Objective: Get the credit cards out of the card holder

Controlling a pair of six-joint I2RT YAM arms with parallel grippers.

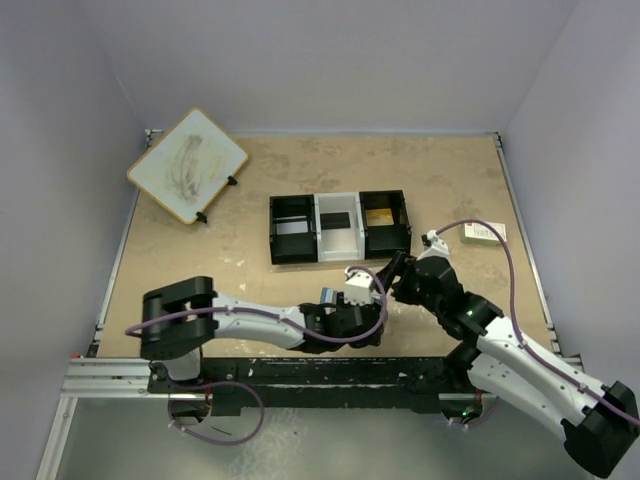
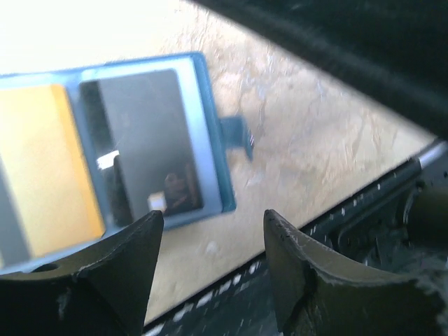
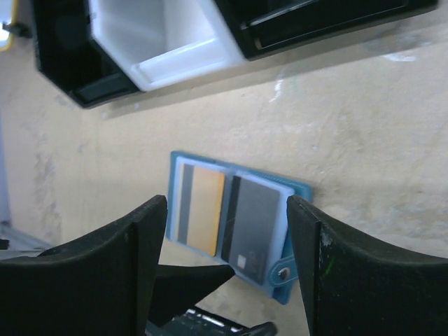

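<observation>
Two cards sit side by side in the pockets of the card holder [image 3: 234, 220], an orange card [image 3: 203, 210] and a grey card [image 3: 253, 220]. The holder lies opened flat on the bench [image 1: 450, 180], near the tray [image 1: 270, 230]. The left end effector [image 2: 213, 231] and right end effector [image 3: 225, 210] hover over it, both spread wide and gripping nothing. So the opening looks done and the pulling is not. A dark piece [image 1: 337, 219] and a gold piece [image 1: 377, 215] lie in the tray; whether they are cards I cannot tell.
</observation>
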